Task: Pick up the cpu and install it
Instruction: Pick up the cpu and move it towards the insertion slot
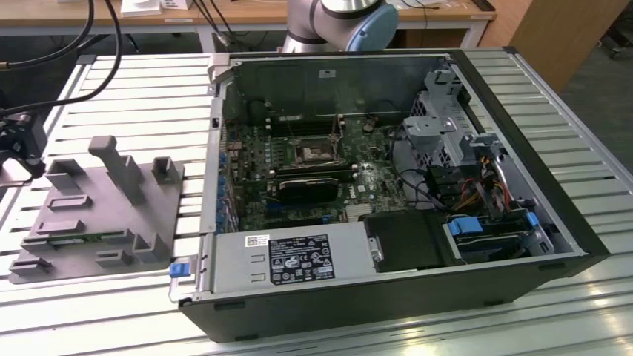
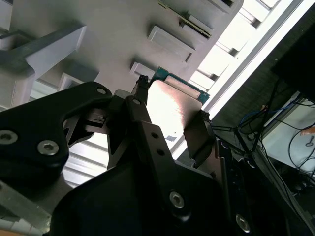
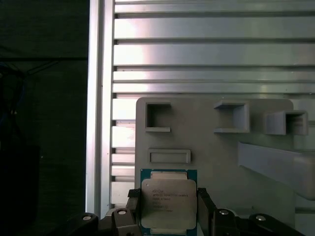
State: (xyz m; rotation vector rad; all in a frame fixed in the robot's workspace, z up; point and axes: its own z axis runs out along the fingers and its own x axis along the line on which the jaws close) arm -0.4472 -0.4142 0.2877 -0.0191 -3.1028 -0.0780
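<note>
Tool (image 3: 168, 194) pinched the cpu (image 3: 169, 202) by two edges at the grey block (image 3: 216, 147); socket (image 1: 308, 152) lay empty, installing undone.

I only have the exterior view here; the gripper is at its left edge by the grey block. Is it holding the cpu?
Observer: Yes; in the first wrist view the gripper has a finger against each of two opposite edges of the cpu.
Operator: Which face is showing?
Observer: The shiny metal top faces the wrist camera, green rim around it.
Operator: Lifted off the block?
Observer: Cannot tell; in the second wrist view the grey block lies directly behind the chip.
</note>
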